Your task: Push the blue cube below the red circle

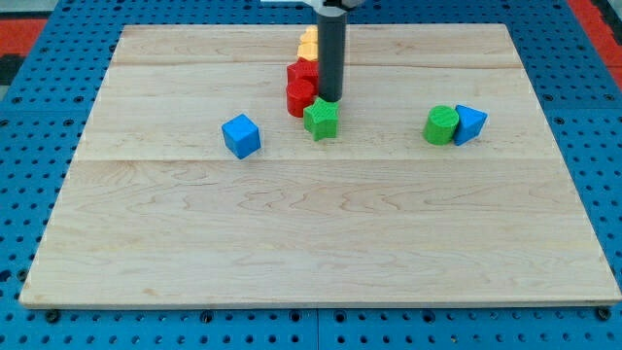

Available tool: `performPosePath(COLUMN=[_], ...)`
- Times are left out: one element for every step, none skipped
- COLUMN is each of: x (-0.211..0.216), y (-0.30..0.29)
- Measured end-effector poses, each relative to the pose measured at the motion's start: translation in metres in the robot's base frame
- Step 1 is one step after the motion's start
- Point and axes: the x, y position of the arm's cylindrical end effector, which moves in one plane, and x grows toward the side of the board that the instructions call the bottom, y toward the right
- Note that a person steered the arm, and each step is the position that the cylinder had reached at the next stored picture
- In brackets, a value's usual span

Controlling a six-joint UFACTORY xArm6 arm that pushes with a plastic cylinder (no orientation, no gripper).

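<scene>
The small blue plastic cube [241,135] sits on the pale wooden board [321,243], left of the view's centre and a little above the board's middle line. It stands apart from every other block, with bare wood all round it. It is turned so that one corner edge faces the view's bottom, its faces running diagonal to the board's edges; being a cube, it has no long axis to speak of. No writing or marking shows on it.

My tip [329,99] is to the cube's right and slightly higher in the view, well apart from it. The straight dark rod comes down from the view's top and ends just beside the red blocks and just above the green star-shaped block [322,118]; whether it touches either I cannot tell. It holds nothing, being a plain rod with nothing to close.

The red circle [299,97], a low round red block, lies just left of my tip, with a second red block [302,72] touching it above, its shape unclear. Above that is a yellow block [308,44], partly hidden by the rod.

Far to the view's right, a green round block [441,124] and another blue block [470,123], angular in shape, sit touching.

The board rests on a blue perforated table surface [39,117]. No labels can be read anywhere.
</scene>
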Motion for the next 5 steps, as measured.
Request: performPosePath(x=[0.011, 0.078, 0.149, 0.134, 0.094], y=[0.034, 0.078, -0.005, -0.166, -0.214])
